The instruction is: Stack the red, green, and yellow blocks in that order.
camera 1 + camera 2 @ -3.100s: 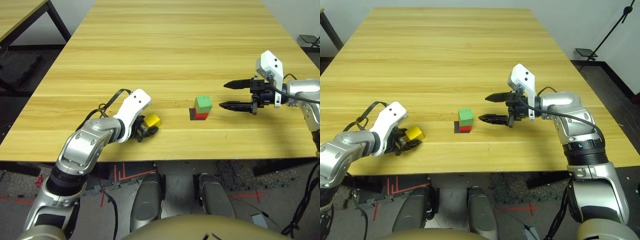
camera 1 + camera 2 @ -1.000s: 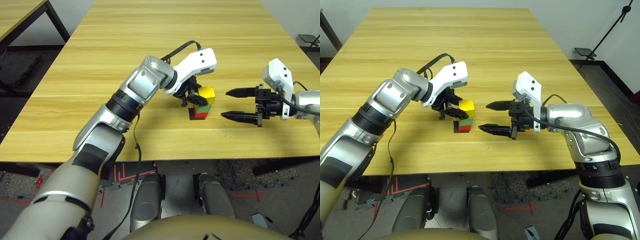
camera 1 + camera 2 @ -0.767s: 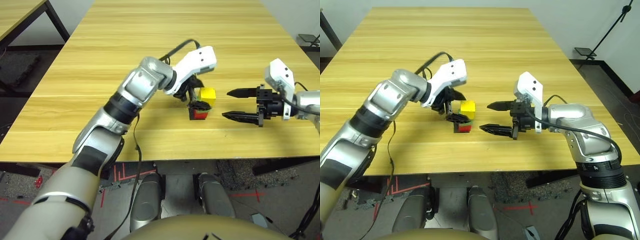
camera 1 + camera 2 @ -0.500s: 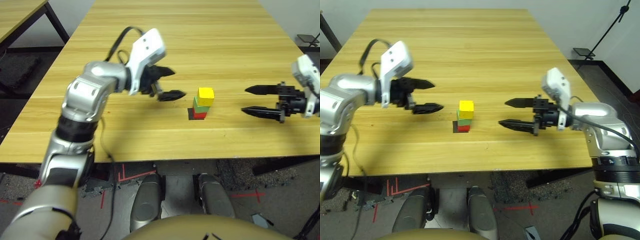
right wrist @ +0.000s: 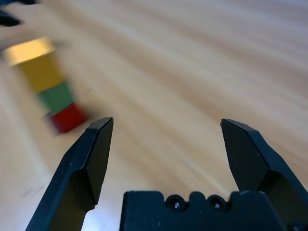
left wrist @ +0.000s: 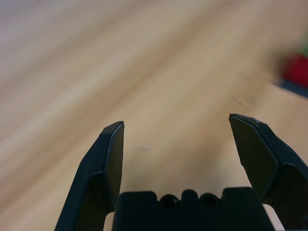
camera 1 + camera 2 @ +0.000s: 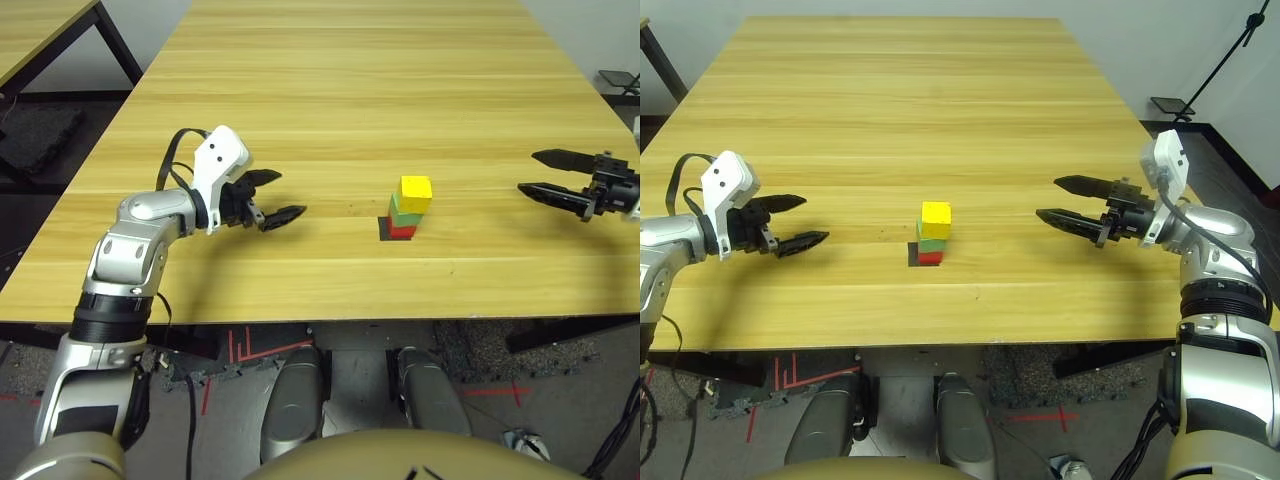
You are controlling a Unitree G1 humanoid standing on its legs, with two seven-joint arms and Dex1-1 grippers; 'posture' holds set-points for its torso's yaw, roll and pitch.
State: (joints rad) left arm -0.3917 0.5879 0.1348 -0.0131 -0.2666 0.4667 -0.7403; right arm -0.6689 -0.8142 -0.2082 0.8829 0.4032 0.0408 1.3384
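Pale wood-grain tabletop (image 7: 300,100) stretches away ahead of me, and near its front edge I have the stack standing free. At the bottom is the small matte bright-red cube (image 7: 401,231); the matte green cube (image 7: 404,218) sits on it, and the matte yellow cube (image 7: 415,194) tops the pile, the three of them not quite in line. Under the red cube lies a flat black square patch (image 7: 385,232), part of it showing towards 9 o'clock.

Taking the stack as my clock centre, I see my left gripper (image 7: 293,192), two black pointed fingers on a silver arm, at 9 o'clock, well apart from the cubes, spread open and empty. My right gripper (image 7: 526,170), a matching black pair, is out at 3 o'clock, likewise open with nothing in it, also well clear of the pile.

Further out, I make out a second wooden table (image 7: 35,30) at 10 o'clock and a thin black stand (image 7: 1225,65) at 2 o'clock. Past the front edge, a red tape cross (image 7: 517,392) marks the floor at 5 o'clock.
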